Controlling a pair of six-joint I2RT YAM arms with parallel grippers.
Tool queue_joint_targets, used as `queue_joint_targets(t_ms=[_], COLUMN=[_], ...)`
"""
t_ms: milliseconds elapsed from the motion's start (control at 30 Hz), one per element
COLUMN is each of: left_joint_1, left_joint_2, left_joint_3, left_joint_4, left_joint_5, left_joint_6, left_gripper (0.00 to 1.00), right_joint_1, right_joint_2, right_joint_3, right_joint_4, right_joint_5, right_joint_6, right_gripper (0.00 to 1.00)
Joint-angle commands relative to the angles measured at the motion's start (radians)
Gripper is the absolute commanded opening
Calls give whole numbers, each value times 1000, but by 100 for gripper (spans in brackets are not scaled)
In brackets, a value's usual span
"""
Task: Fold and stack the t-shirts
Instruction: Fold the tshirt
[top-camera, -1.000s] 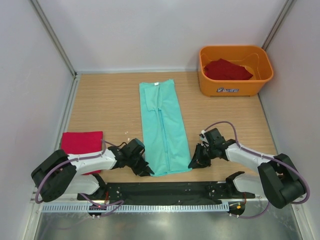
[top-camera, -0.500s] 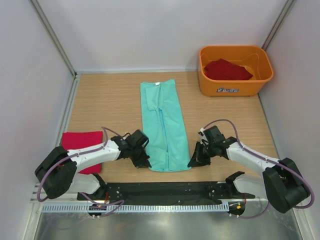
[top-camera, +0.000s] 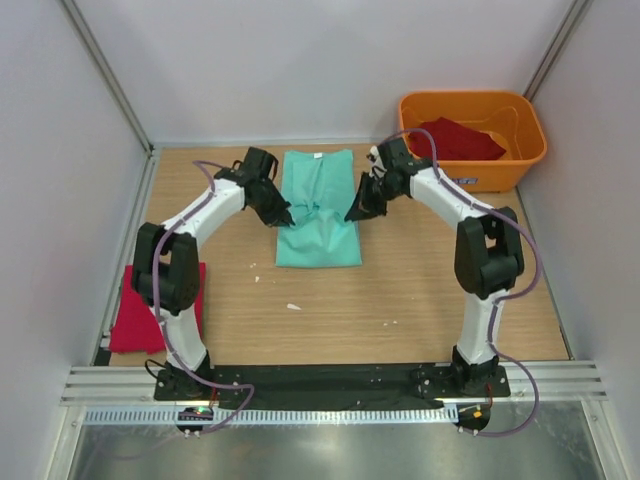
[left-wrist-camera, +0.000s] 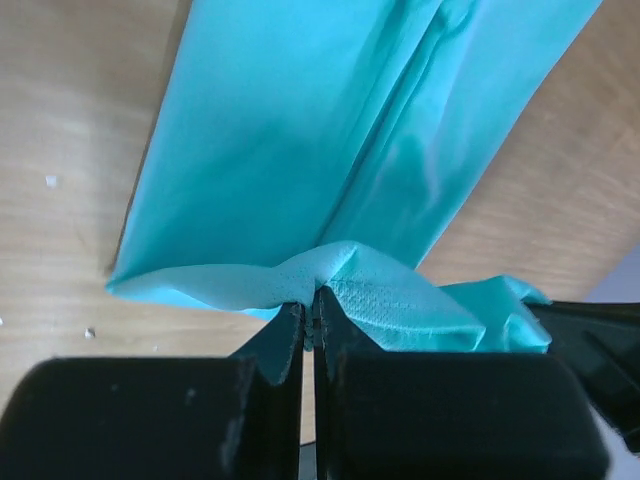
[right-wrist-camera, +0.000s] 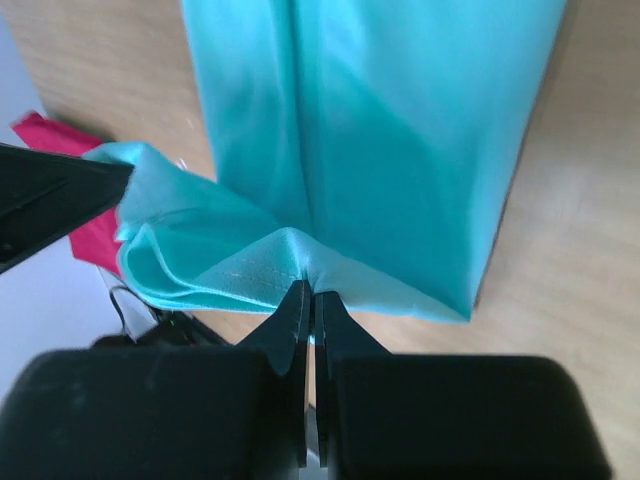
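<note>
Two pinches hold the mint-green t-shirt (top-camera: 318, 245), which lies long and narrow in the far middle of the table (top-camera: 400, 300), collar end toward the far edge. The left gripper (top-camera: 287, 221) is clamped tight on one corner of the hem and the right gripper (top-camera: 352, 214) on the other, each with only a thin ply of cloth between its pressed jaws. The hem hangs over the shirt's own middle, so the near part lies doubled. Between the two grips the cloth droops and puckers, which suggests a light, limp knit with no stiffness: it will likely follow wherever its corners go and crumple if they come together. Corner holds on one edge, kept a shirt-width apart, look like the right place to grip; each bite is small, so a sharp tug might pull the fabric free. A folded deep red t-shirt (top-camera: 125, 318) lies by the table's left edge, and another red shirt (top-camera: 455, 140) sits heaped in the orange tub (top-camera: 470, 180) at the far right corner.
</note>
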Motion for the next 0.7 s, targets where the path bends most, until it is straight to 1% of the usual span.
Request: queue_joint_targets(t_ms=[0, 33, 67, 100, 133, 167, 200, 267, 433, 667], left_joint_1=[42, 62, 72, 89, 97, 103, 114, 122, 132, 140], left_joint_2=[67, 108, 127, 150, 190, 217, 240, 305, 374, 475], left_joint_3=[144, 208, 233, 259, 280, 334, 362, 424, 472, 564], left_joint_4=[-74, -80, -82, -71, -65, -68, -83, -89, -54, -47], left_joint_5=[58, 61, 69, 90, 98, 101, 113, 133, 154, 176], left_joint_6=[99, 100, 102, 103, 106, 111, 117, 125, 131, 139], left_gripper=[0, 0, 0, 0, 0, 0, 0, 0, 0, 1], right_joint_1=[-36, -40, -44, -53, -56, -59, -60, -67, -86, -105], right_joint_2=[132, 172, 204, 267, 296, 321, 365, 399, 482, 550], right_joint_3=[255, 307, 403, 444, 484, 552, 580, 626, 666, 717], right_joint_4=[-129, -143, -163, -170, -183, -189, -192, -192, -174, -157], right_joint_5=[-24, -29, -34, -34, -44, -56, -52, -69, -84, -96], right_joint_6=[-50, -48, -45, -37, -24, -22, -17, -10, -8, 7], right_gripper=[1, 2, 1, 1, 2, 1, 2, 2, 2, 2])
